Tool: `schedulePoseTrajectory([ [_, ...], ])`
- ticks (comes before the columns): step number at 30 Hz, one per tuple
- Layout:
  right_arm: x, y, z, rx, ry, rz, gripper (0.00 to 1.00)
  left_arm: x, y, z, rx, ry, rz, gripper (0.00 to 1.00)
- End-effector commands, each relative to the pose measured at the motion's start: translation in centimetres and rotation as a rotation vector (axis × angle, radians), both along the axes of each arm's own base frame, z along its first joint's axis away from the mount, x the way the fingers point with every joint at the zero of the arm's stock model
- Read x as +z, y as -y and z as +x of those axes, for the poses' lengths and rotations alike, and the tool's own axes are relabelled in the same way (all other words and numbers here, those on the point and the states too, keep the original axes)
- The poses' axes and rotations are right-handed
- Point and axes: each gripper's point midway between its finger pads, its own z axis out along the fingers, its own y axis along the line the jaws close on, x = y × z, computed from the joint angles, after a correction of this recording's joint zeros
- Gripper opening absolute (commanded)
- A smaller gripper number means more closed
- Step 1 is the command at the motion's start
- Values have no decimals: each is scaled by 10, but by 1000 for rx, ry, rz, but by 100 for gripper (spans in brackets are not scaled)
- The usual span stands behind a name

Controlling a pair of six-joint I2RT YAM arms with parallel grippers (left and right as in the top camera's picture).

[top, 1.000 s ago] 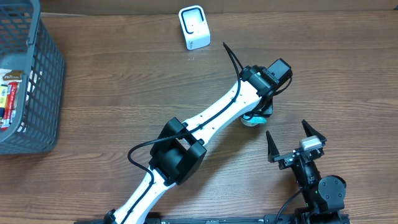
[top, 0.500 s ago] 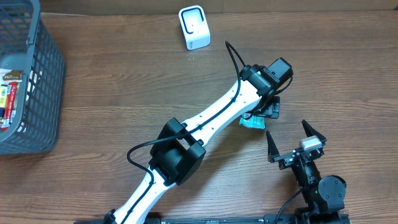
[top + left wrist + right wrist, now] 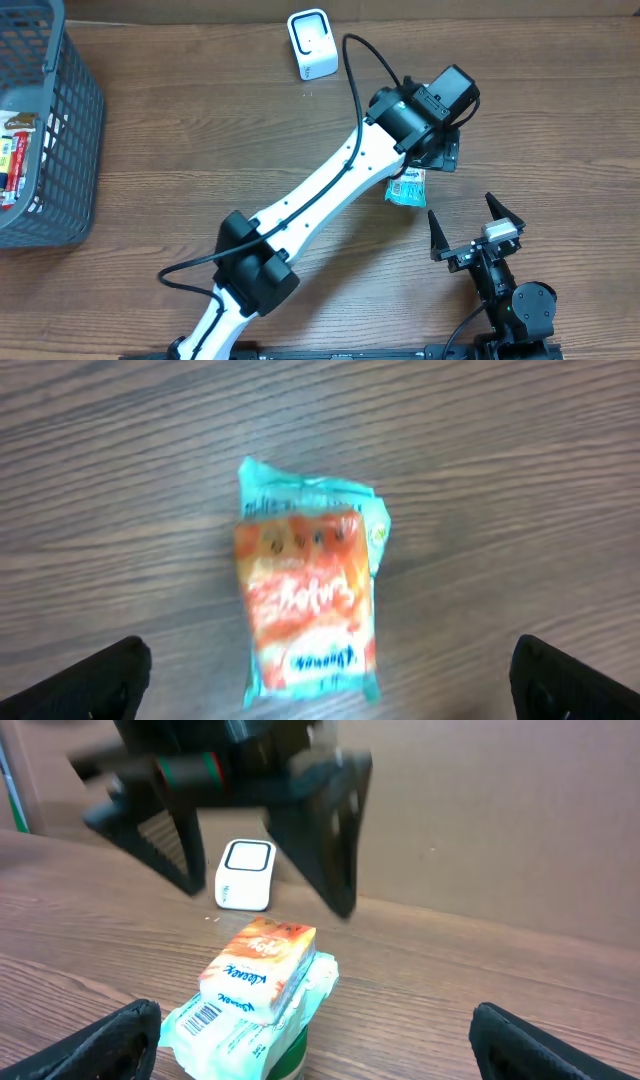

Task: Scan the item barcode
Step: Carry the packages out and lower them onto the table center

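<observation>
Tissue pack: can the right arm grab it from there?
Probably yes. The tissue pack lies on a green can-like object just ahead of the open right gripper, with nothing between. The left gripper, open above it, might crowd a grab.

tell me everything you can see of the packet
The packet is a soft, crinkly plastic pack, orange on top with teal edges and blue lettering. A barcode shows on its pale lower side. It lies tilted on a green can-like object. Nothing holds it; the open left gripper hangs above it.
</observation>
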Motion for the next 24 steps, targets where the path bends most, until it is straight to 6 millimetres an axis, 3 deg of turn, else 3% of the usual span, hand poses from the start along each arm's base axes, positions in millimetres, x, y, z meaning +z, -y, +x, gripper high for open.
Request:
schedulePoseTrajectory([
  [1, -3, -2, 0, 10, 0, 0, 100, 7, -1, -4, -40, 16, 16, 86],
  [6, -3, -2, 0, 10, 0, 0, 100, -11, -2, -2, -43, -4, 55, 73],
  [14, -3, -2, 0, 10, 0, 0, 100, -58, 0, -1, -45, -70, 127, 71],
  [24, -3, -2, 0, 10, 0, 0, 100, -61, 0, 0, -48, -73, 133, 43],
])
